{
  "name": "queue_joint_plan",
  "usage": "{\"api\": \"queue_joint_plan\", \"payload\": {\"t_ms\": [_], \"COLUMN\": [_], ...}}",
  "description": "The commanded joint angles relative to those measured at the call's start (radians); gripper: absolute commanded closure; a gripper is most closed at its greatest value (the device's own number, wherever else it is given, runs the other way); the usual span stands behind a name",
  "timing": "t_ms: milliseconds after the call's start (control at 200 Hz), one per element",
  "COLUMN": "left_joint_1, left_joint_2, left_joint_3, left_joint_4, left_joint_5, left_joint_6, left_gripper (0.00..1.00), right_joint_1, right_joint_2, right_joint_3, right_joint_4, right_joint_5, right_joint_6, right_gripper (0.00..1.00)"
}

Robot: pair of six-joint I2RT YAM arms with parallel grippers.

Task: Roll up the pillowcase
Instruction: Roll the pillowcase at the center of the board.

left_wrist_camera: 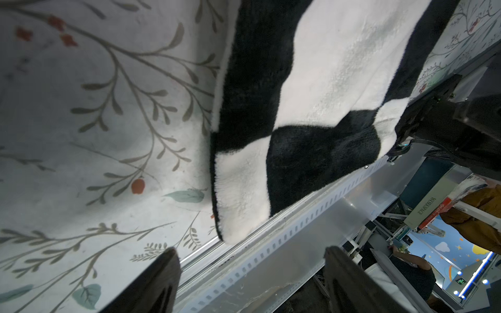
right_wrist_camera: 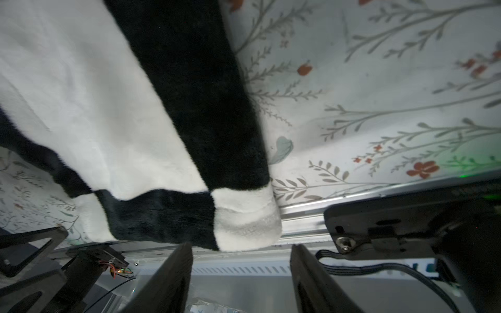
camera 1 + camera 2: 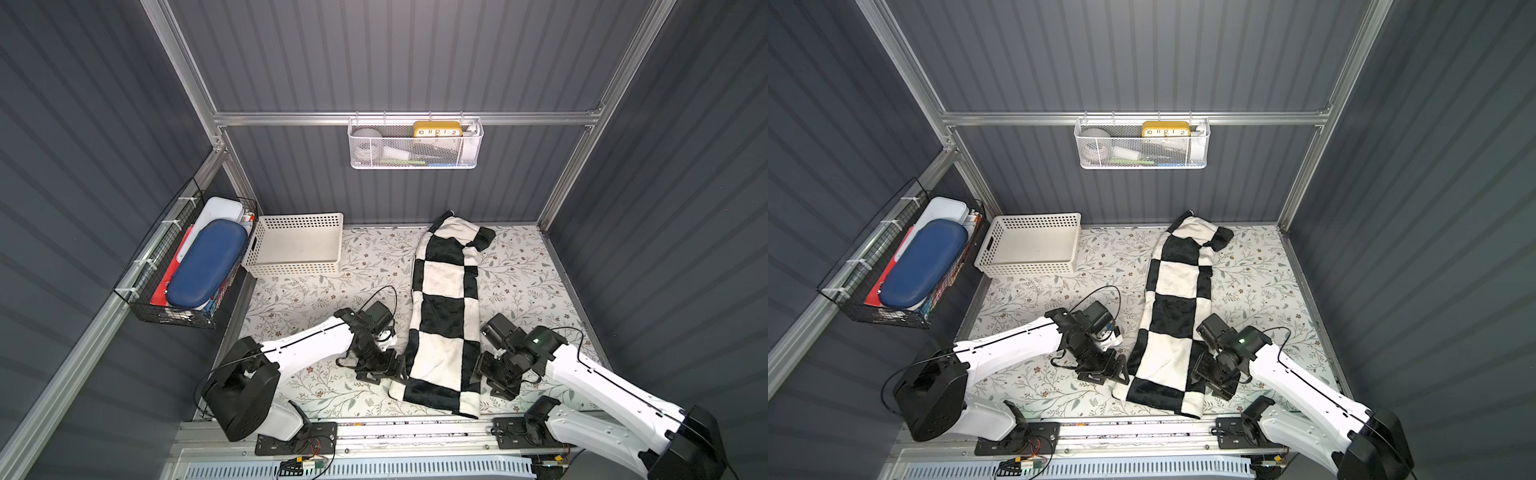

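The pillowcase (image 3: pixel 446 316) (image 3: pixel 1175 324), plush with black and cream checks, lies as a long narrow strip from the back wall to the table's front edge. Its near end shows in the left wrist view (image 1: pixel 311 94) and the right wrist view (image 2: pixel 135 108). My left gripper (image 3: pixel 388 370) (image 3: pixel 1104 372) (image 1: pixel 250 250) sits low beside the strip's left edge near the front, open and empty. On the other side, my right gripper (image 3: pixel 496 380) (image 3: pixel 1214 378) (image 2: pixel 241 246) stands at the right edge, open, with the near cream corner just beyond its fingertips.
A cream perforated basket (image 3: pixel 297 245) stands at the back left on the floral covering (image 3: pixel 316 299). A wire basket (image 3: pixel 187 266) with a blue case hangs on the left wall. A white mesh basket (image 3: pixel 415 143) hangs on the back wall. An aluminium rail (image 3: pixel 415 428) borders the front.
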Motion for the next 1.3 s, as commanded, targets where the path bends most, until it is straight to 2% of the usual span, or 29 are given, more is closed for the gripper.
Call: {"api": "queue_joint_plan", "payload": {"t_ms": [0,115,250,325,410,470,615,890,965,1056,1106,1191,1291], "left_joint_1": [-0.023,-0.023,-0.023,-0.022,-0.023,-0.023,-0.022,-0.022,-0.023,-0.023,-0.023,-0.023,-0.023], "left_joint_2": [0.063,0.09,0.096,0.12,0.137,0.141,0.153,0.142,0.142,0.145,0.143,0.12,0.07], "left_joint_3": [0.038,-0.009,-0.062,-0.056,-0.032,-0.015,-0.016,-0.047,-0.045,-0.033,-0.016,0.03,0.121], "left_joint_4": [0.032,0.051,0.081,0.09,0.092,0.092,0.091,0.106,0.1,0.09,0.072,0.024,-0.044], "left_joint_5": [0.002,0.002,0.018,0.026,0.032,0.036,0.042,0.059,0.05,0.036,0.016,-0.038,-0.247], "left_joint_6": [0.004,0.009,0.009,0.02,0.028,0.03,0.037,0.032,0.033,0.034,0.037,0.035,-0.01], "left_gripper": [0.19,0.26,0.35,0.41,0.5,0.53,0.72,0.86,0.82,0.67,0.53,0.38,0.18], "right_joint_1": [0.016,0.016,0.021,0.029,0.044,0.047,0.068,0.07,0.07,0.07,0.07,0.07,0.069], "right_joint_2": [0.007,0.033,0.066,0.118,0.158,0.175,0.171,0.029,0.014,0.02,0.031,0.056,0.072], "right_joint_3": [-0.04,-0.069,-0.126,-0.16,-0.175,-0.163,-0.14,-0.162,-0.168,-0.169,-0.161,-0.14,-0.126], "right_joint_4": [0.02,0.026,0.148,0.219,0.271,0.275,0.24,0.194,0.211,0.248,0.263,0.258,0.246], "right_joint_5": [-0.005,-0.009,-0.054,-0.11,-0.116,-0.112,-0.08,-0.074,-0.094,-0.111,-0.113,-0.118,-0.111], "right_joint_6": [0.064,0.046,0.05,0.047,0.045,0.034,0.037,0.079,0.081,0.075,0.063,0.056,0.042], "right_gripper": [0.37,0.37,0.37,0.38,0.38,0.39,0.57,0.81,0.89,0.96,1.0,1.0,1.0]}}
